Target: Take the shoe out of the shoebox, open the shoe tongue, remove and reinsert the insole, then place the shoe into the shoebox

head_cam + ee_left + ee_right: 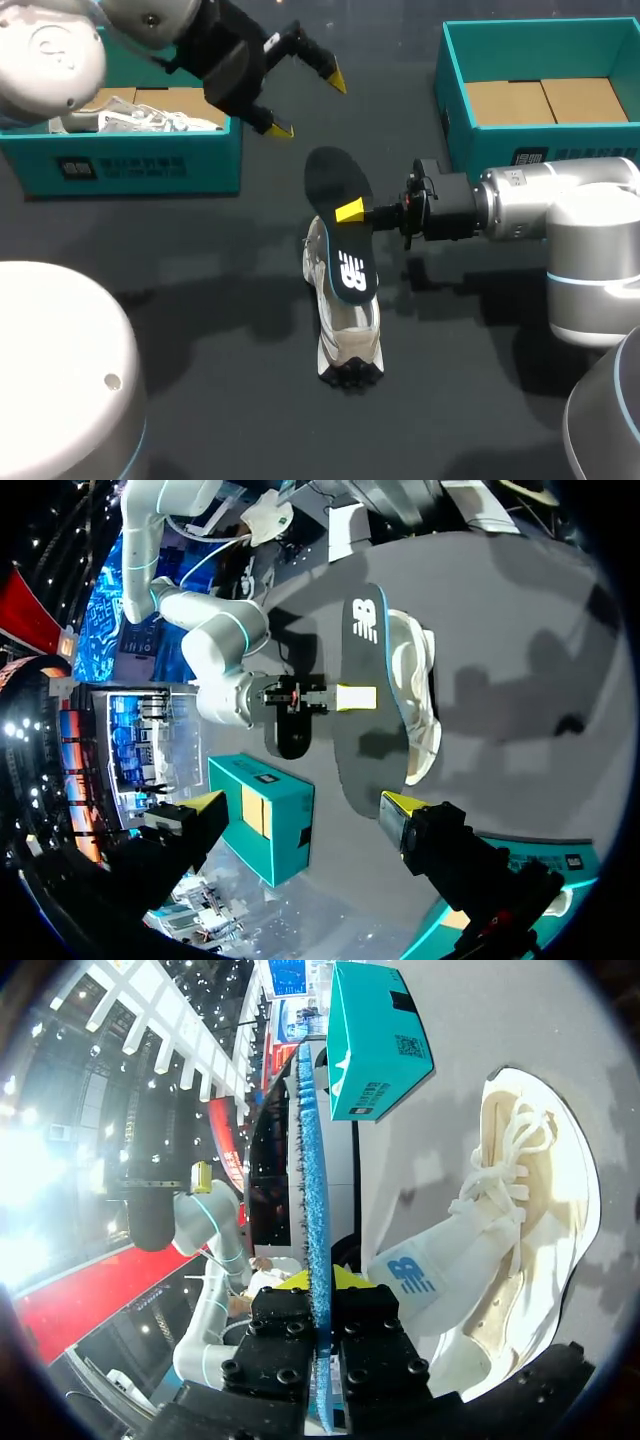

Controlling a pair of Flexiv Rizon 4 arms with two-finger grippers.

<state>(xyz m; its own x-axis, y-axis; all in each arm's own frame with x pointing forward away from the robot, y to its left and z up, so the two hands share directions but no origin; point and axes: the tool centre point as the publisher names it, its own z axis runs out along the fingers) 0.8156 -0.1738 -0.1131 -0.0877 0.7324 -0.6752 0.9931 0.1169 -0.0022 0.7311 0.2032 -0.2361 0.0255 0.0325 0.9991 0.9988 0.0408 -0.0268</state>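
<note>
Closest to the robot's side, the shoe (345,330) is out on the dark matte table (200,330). It's a cream-white sneaker with a meshy upper, white laces (510,1160) and a chunky sole with black lugs at the near end. The tongue (430,1270) is pulled up and open, a soft padded flap with a blue logo on it.

Just past that is the insole (340,225), out of the shoe and held up at a tilt. It's a long flat foot shape, dark and smooth on top with a white logo at the heel end, and fuzzy blue on the underside. The logo end sits over the shoe's opening, but I can't tell if it actually touches.

The right gripper (350,211) comes in from the side and is clamped on the insole's edge about midway along, one yellow tip on each face.

Further back the left gripper (308,102) hangs above the table with its fingers spread wide and nothing in them, just beside the left-hand shoebox (150,165).

Both boxes are teal cardboard with brown liner flaps. The left-hand one has a second shoe (130,118) in it, also white. The right-hand shoebox (480,60), at the far right corner, only shows its brown flaps.
</note>
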